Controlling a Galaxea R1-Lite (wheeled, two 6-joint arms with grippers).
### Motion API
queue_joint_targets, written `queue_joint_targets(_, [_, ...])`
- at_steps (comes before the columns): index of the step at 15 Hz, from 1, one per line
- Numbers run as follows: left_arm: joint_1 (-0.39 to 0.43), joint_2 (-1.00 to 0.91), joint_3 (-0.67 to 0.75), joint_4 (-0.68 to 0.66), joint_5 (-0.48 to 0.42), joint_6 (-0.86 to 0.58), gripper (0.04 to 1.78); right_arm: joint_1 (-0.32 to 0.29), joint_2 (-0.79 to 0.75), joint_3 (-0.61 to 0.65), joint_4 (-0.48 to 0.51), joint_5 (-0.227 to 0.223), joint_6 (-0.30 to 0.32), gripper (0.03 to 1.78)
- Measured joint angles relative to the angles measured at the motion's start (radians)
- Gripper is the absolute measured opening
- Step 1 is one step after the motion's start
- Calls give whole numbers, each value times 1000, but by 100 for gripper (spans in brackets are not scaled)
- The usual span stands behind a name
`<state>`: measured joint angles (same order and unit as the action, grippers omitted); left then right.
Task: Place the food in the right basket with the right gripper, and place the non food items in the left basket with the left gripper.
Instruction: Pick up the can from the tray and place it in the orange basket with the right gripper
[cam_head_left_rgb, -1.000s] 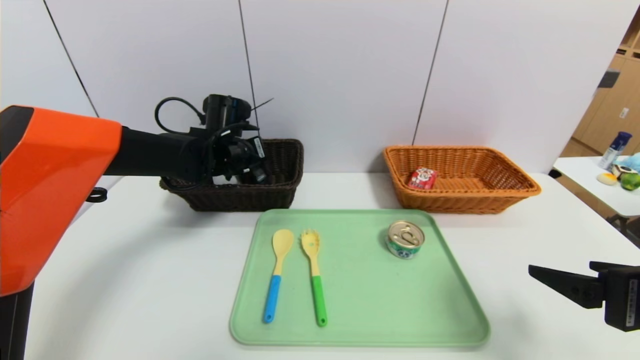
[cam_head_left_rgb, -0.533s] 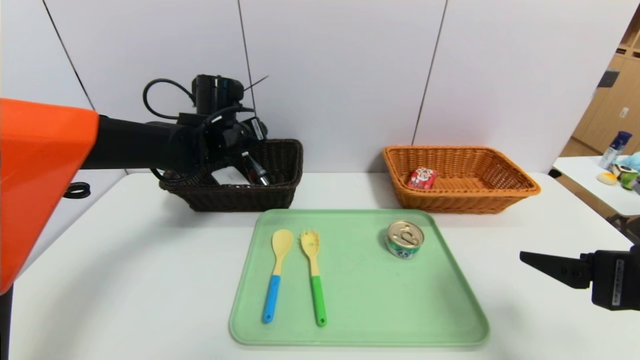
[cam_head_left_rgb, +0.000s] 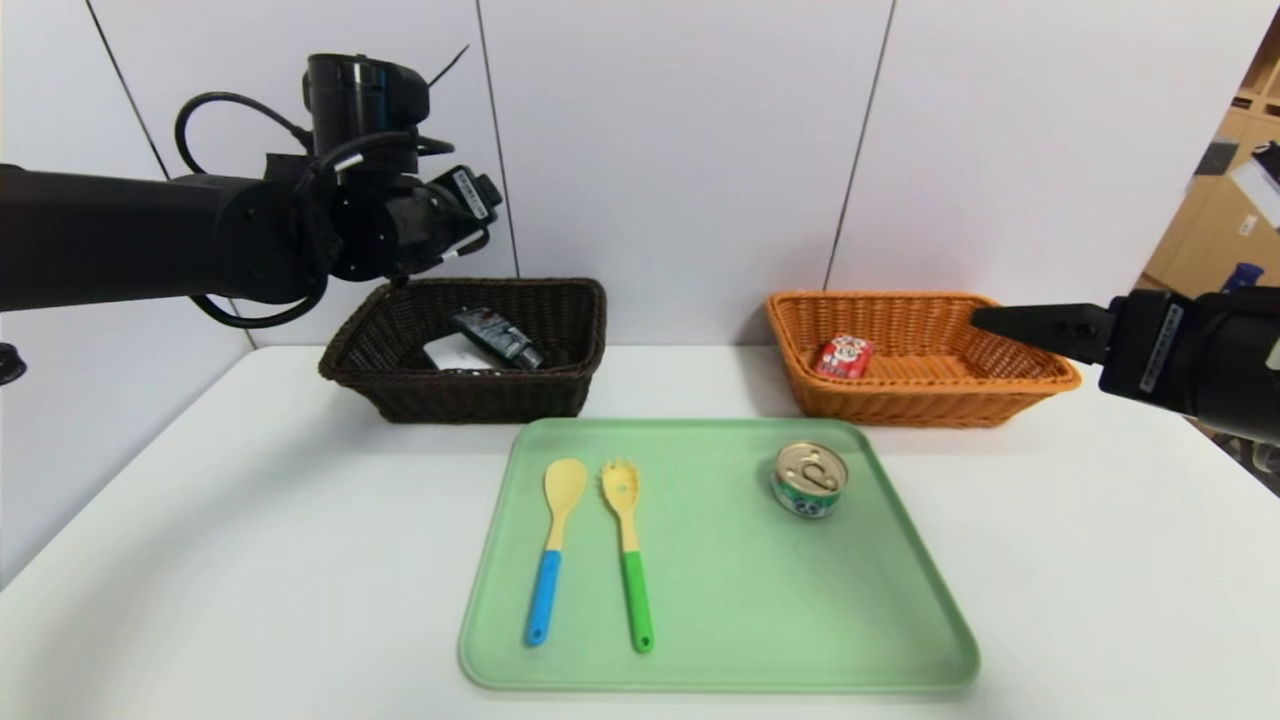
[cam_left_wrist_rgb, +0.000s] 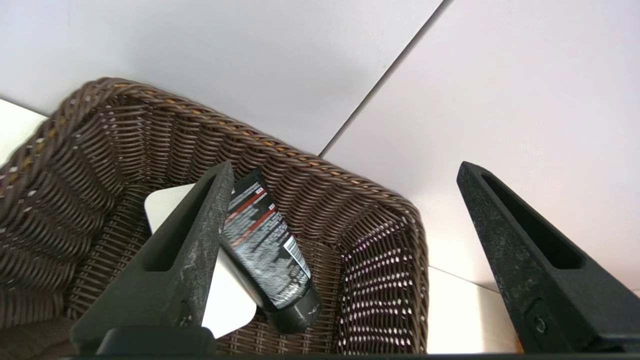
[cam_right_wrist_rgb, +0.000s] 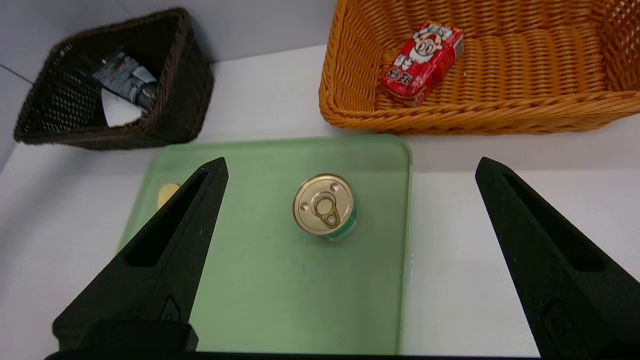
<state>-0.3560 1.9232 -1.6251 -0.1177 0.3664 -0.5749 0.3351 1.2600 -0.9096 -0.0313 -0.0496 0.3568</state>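
- The left gripper (cam_left_wrist_rgb: 345, 210) hangs in the air above the dark brown left basket (cam_head_left_rgb: 560, 395), near the far left part of the worktop (cam_head_left_rgb: 250, 520); its fingers (cam_left_wrist_rgb: 185, 255) are spread wide with nothing between them.
- Inside the left basket lie the white case (cam_left_wrist_rgb: 225, 300) and the dark tube (cam_left_wrist_rgb: 267, 250); the tube rests slantwise across the case, touching it.
- The right gripper (cam_right_wrist_rgb: 350, 175) is raised at the right edge of the worktop, in front of the near right corner of the orange-tan right basket (cam_head_left_rgb: 1040, 385) as the head view shows it. Its fingers (cam_right_wrist_rgb: 165, 250) stand wide apart and hold nothing.
- In the right wrist view the tin (cam_right_wrist_rgb: 325, 206) sits between the two spread fingers, well below them.
- The red drink carton (cam_head_left_rgb: 845, 357) lies on its side in the right basket, towards that basket's left end.
- A pale green tray (cam_head_left_rgb: 720, 640) lies at the middle of the worktop towards the near edge, just in front of the gap between the two baskets.
- The tin (cam_head_left_rgb: 810, 480) stands upright on the tray near its far right corner, gold pull-tab lid up.
- The yellow spoon with the blue handle (cam_head_left_rgb: 552, 548) and the yellow fork with the green handle (cam_head_left_rgb: 628, 553) lie side by side on the left half of the tray, apart from each other, heads towards the far edge and handles towards the near edge.
- The spoon is the one nearer the tray's left edge.
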Motion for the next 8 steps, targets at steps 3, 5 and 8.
queue_joint_targets(3, [2,-63,56,11,-29,-39,162,62,56,-102,181,-1,-7,171])
queue_joint_targets(5, [1,-113,82,90,-60,-37,164,99,91,-180,325,3,-5,171])
queue_joint_targets(8, [0,-206,115,247,-178,-36,166,145,168,-313,504,6,-1,171])
